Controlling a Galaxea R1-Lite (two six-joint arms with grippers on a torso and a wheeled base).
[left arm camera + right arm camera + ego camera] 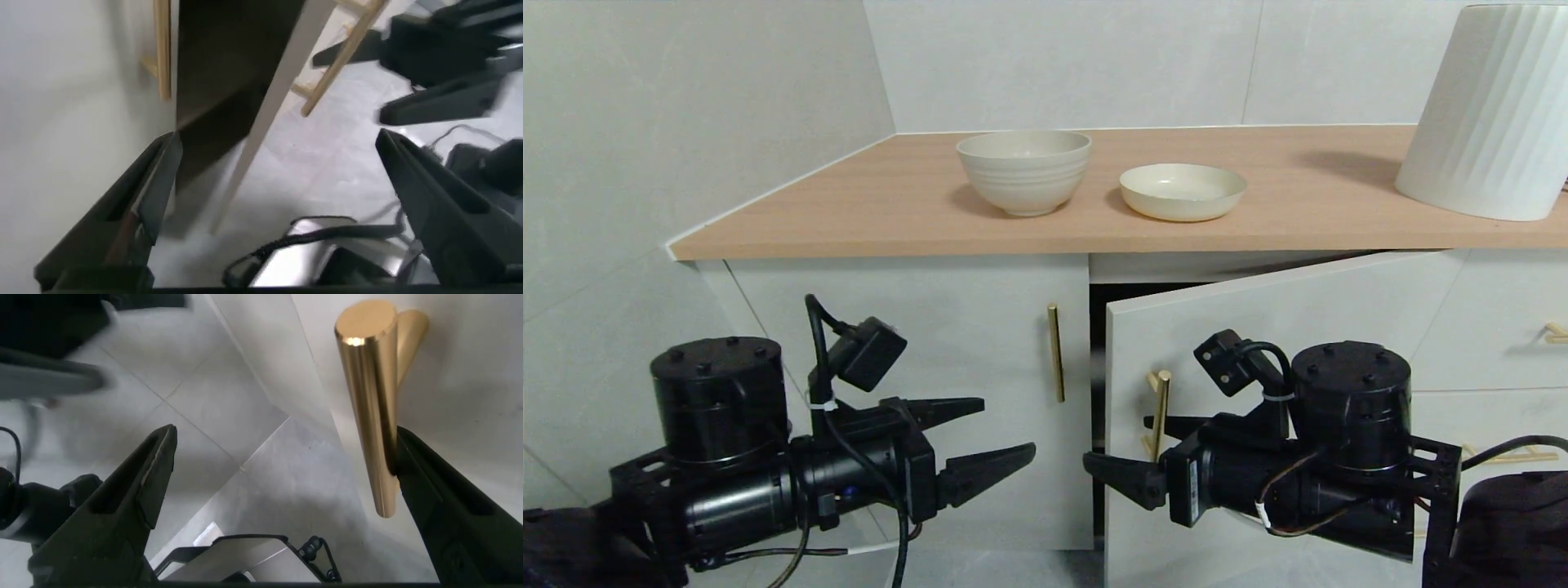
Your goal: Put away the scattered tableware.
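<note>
Bowl (1023,171) and dish (1183,191) sit on the counter (849,212) at our 12 o'clock, the dish at the bowl's 3. Both claws are wide open. The door handle (372,408) lies off-centre within the right gripper (1123,445), so we judge the grip may slip. The swinging door (1258,327) may strike the left gripper (1005,426).

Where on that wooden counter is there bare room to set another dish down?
The counter is bare from the left wall to the bowl, and again between the plate and the white ribbed shade. Bowl and plate sit close together. Below it is crowded: the left gripper and right gripper, both open, hover by the gold handles of the two cupboard doors.
</note>
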